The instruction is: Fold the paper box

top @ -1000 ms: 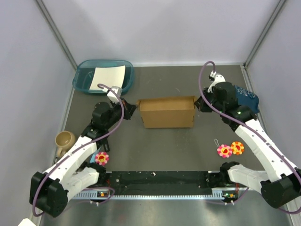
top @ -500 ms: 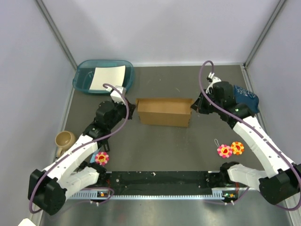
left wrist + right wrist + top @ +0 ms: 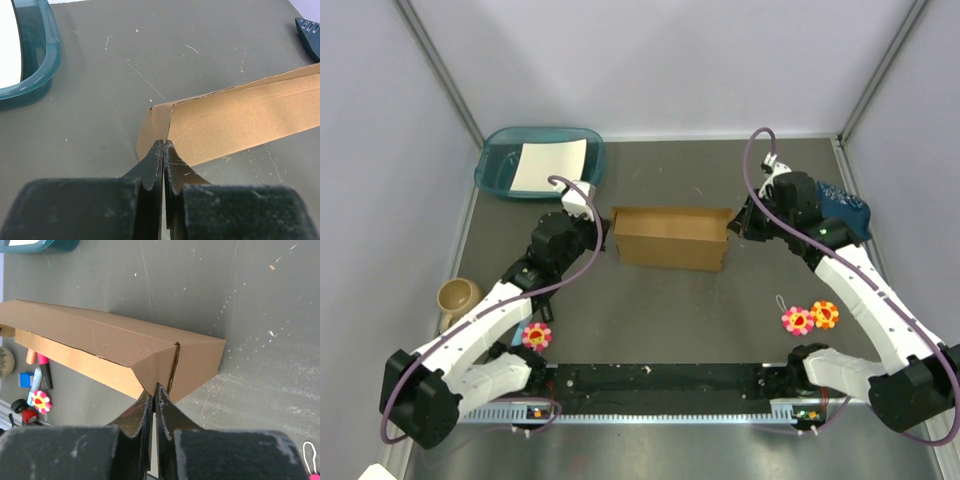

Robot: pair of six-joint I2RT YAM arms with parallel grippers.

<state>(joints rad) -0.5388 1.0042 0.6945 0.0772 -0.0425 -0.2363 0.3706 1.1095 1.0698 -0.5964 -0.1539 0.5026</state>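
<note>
Top cam: the paper box (image 3: 670, 238) is hanging over mid-table with its long axis running left-right, folded up into a shallow brown block. It is held up above the dark grey table (image 3: 650, 320). The left pincer (image 3: 605, 231) is meeting the box's left end and the right pincer (image 3: 733, 222) is meeting its right end, with both arms reaching in from the near edge. A teal tray (image 3: 492, 172) is lying far left, well apart from the box, and is holding a white sheet (image 3: 548, 162). A tan mug (image 3: 457, 297) is standing near the left wall. A flower toy (image 3: 537, 335) is lying by the left arm. A second flower toy (image 3: 797, 320) and a third flower toy (image 3: 825, 314) are lying side by side under the right arm. A dark blue item (image 3: 847, 207) is poking out behind the right wrist.

Left wrist cam: the fingers are pressing together with no gap showing. The tips are touching the box's end corner, right where the end panel is meeting the long side. A cardboard edge is caught between them. The box is running away to the upper right.

Right wrist cam: it is showing the same thing. The fingers are squeezing together and the tips are sitting on the vertical seam at the box's near end. The cardboard is nipped. The box is stretching off to the upper left, held up above the table.
</note>
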